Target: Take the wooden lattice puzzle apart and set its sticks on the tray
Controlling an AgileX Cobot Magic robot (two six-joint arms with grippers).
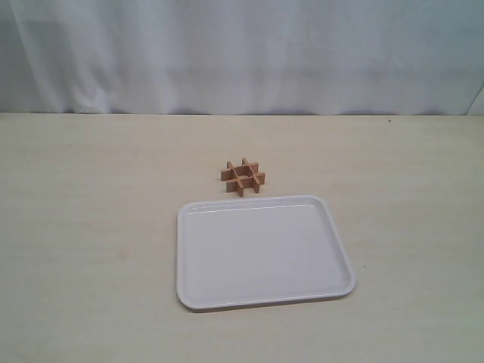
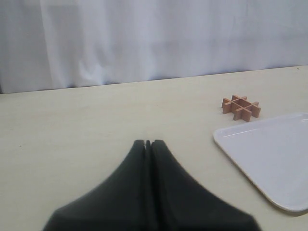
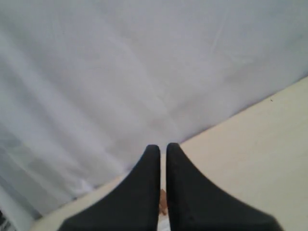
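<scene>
The wooden lattice puzzle (image 1: pixel 243 176) stands assembled on the table, its four reddish-brown sticks interlocked in a hash shape, just behind the far rim of the white tray (image 1: pixel 265 253). Nothing lies on the tray. Neither arm shows in the exterior view. In the left wrist view my left gripper (image 2: pixel 148 142) is shut with nothing in it, well short of the puzzle (image 2: pixel 240 107) and the tray (image 2: pixel 269 154). My right gripper (image 3: pixel 163 147) is shut and holds nothing. It points toward the curtain, and a reddish-brown sliver (image 3: pixel 163 204), probably the puzzle, shows through the slit between its fingers.
The pale wooden table (image 1: pixel 91 227) stretches wide on both sides of the tray. A white curtain (image 1: pixel 242 53) hangs along its far edge. I see no other objects.
</scene>
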